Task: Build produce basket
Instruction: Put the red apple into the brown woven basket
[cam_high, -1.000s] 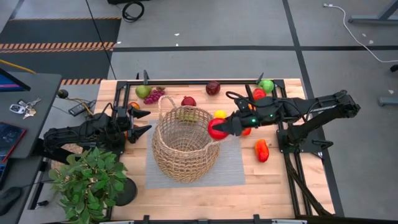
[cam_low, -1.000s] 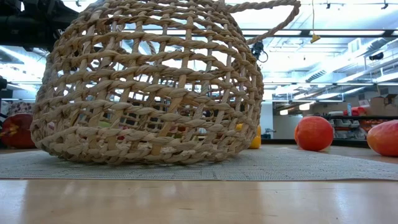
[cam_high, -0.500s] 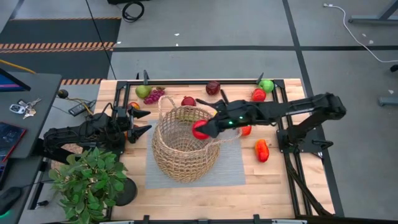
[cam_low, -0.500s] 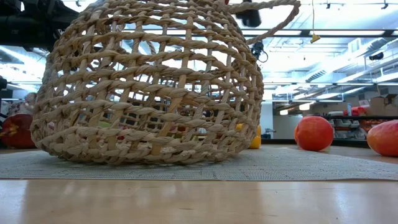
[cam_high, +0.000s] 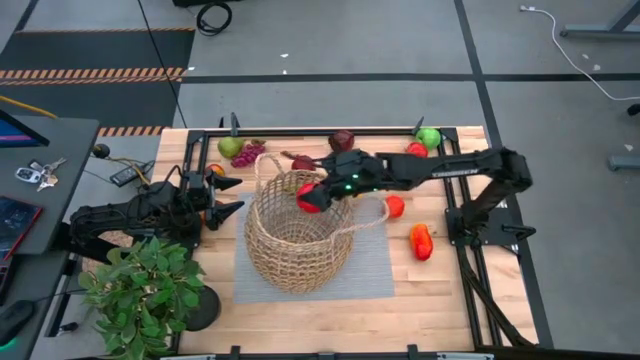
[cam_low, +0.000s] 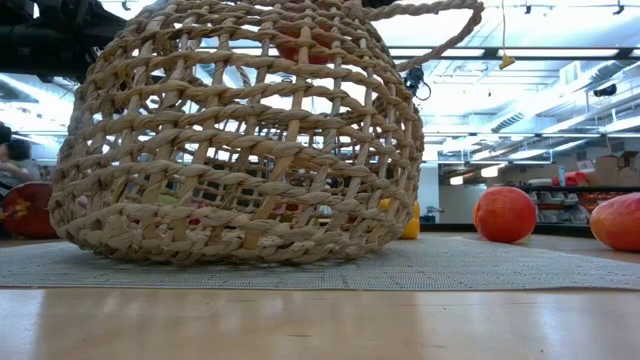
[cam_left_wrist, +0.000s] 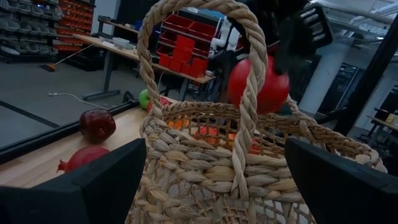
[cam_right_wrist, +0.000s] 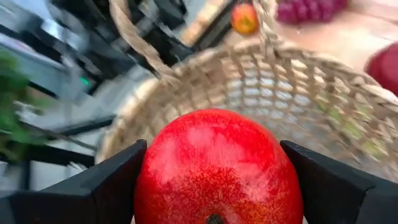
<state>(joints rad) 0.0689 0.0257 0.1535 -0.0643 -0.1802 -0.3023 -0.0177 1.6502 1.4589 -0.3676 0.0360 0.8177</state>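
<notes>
High view: right hand (cam_high: 312, 196) pinches a red fruit (cam_high: 308, 197) over the basket (cam_high: 297, 232); most produce lies on the worktop (cam_high: 440, 300) yet. Left hand (cam_high: 222, 196) waits spread beside the basket.
Low view: some pieces show through the weave.
Left wrist view: the loop handle (cam_left_wrist: 245, 93) stands close to the fruit

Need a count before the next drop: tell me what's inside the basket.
Nothing yet; the green, red and yellow bits that show through the weave lie outside the basket. The right hand holds a red fruit above it.
</notes>
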